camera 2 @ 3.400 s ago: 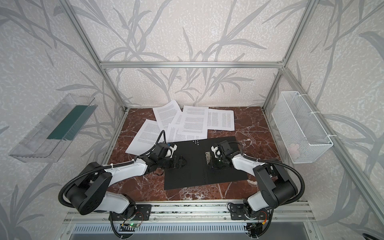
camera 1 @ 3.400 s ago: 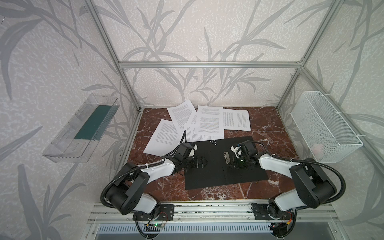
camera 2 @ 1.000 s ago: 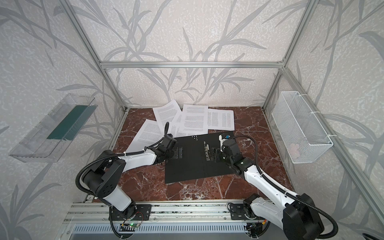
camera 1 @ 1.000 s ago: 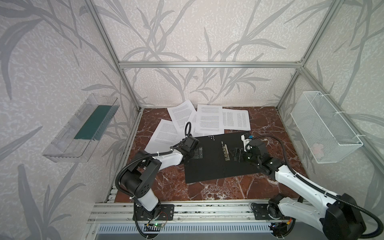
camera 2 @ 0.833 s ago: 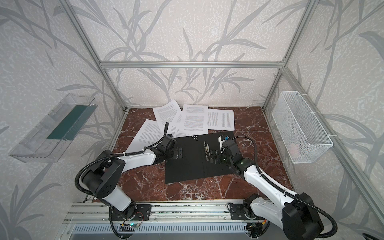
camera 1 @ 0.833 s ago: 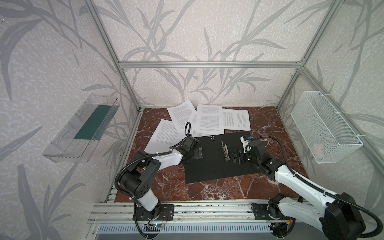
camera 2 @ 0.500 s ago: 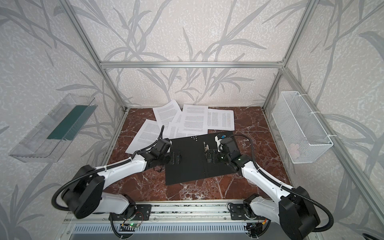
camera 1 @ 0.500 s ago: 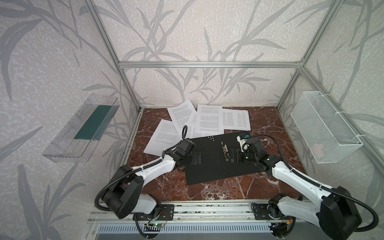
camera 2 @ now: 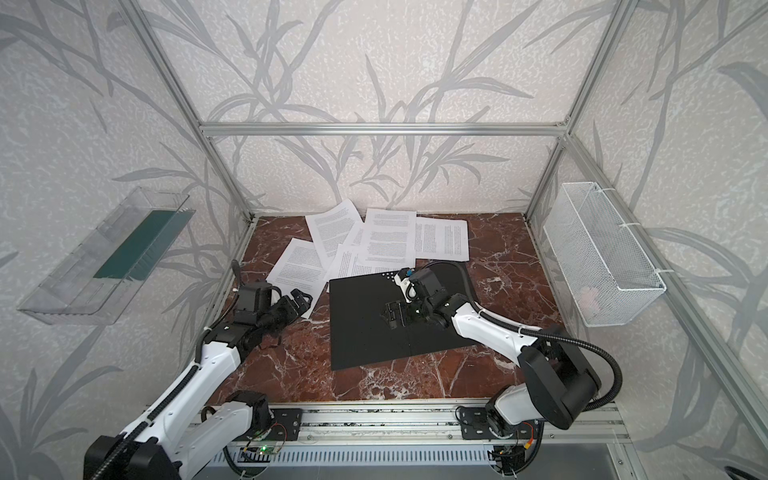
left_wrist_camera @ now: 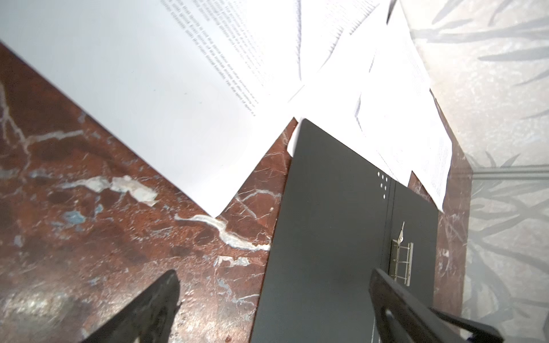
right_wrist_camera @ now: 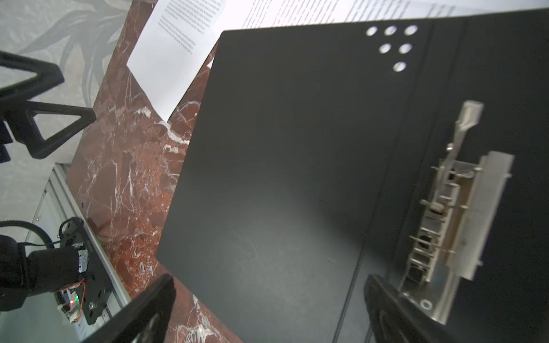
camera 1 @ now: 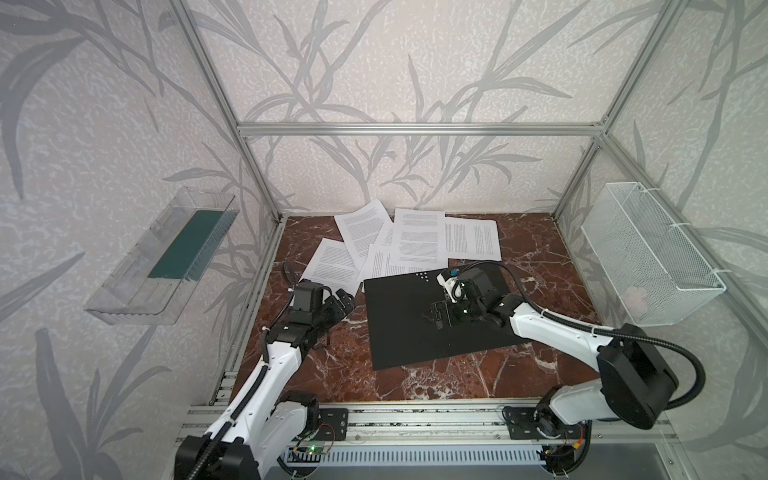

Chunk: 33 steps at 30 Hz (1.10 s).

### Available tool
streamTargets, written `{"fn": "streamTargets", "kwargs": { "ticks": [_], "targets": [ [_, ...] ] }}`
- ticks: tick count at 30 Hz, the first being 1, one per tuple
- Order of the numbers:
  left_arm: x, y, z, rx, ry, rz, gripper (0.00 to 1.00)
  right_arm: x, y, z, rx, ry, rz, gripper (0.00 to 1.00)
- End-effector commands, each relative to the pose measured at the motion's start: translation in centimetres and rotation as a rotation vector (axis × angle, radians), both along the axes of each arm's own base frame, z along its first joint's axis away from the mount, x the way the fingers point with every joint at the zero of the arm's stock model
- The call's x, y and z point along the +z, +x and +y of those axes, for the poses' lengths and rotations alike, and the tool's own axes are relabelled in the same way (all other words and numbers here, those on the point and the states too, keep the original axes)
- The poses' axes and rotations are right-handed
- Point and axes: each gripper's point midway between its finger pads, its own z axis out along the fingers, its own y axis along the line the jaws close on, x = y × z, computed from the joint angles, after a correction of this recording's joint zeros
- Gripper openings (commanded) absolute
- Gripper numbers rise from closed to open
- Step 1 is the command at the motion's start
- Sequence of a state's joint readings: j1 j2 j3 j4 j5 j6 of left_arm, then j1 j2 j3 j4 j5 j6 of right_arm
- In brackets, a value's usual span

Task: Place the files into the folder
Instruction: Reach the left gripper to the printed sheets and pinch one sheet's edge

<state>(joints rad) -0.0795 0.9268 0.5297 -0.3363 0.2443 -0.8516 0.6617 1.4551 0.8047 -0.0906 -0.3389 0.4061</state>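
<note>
Folder (camera 1: 399, 332) open, black side up | files (camera 1: 419, 245) loose at its far edge | left tool (camera 1: 343, 301), right tool (camera 1: 439, 316) both apart, empty | pinch one sheet's edge, avoid spine clip (right_wrist_camera: 439, 208)

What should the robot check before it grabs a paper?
1. The folder lies open, black inside up: ok.
2. The left gripper is open and empty: ok.
3. The right gripper is open and empty, above the folder: ok.
4. The metal spine clip is open for paper: cannot tell.
5. The files are inside the folder: not ok, they lie spread out behind it.
</note>
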Motion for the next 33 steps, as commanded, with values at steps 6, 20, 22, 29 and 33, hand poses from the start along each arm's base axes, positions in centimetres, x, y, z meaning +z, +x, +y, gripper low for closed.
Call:
{"fn": "streamTargets", "kwargs": {
  "ticks": [6, 20, 22, 29, 33],
  "targets": [
    [-2.9, 0.3, 0.5, 0.128, -0.215, 0.033, 0.99, 0.1, -0.2, 1.3, 0.025, 0.075, -0.048, 0.99],
    [-6.1, 1.3, 1.6, 0.262, -0.280, -0.025, 0.99, -0.1, -0.2, 1.5, 0.010, 0.102, -0.033, 0.99],
    [-6.5, 1.5, 1.7, 0.270, -0.279, -0.029, 0.99, -0.1, 0.0, 1.2, -0.002, 0.086, -0.046, 0.99],
    [-7.1, 2.3, 2.3, 0.310, -0.292, -0.072, 0.98, -0.1, 0.0, 1.1, -0.002, 0.083, -0.048, 0.99],
    [-7.2, 3.0, 2.1, 0.315, -0.332, -0.110, 0.96, 0.2, 0.1, 1.0, -0.004, 0.076, -0.054, 1.00]
  ]
}}
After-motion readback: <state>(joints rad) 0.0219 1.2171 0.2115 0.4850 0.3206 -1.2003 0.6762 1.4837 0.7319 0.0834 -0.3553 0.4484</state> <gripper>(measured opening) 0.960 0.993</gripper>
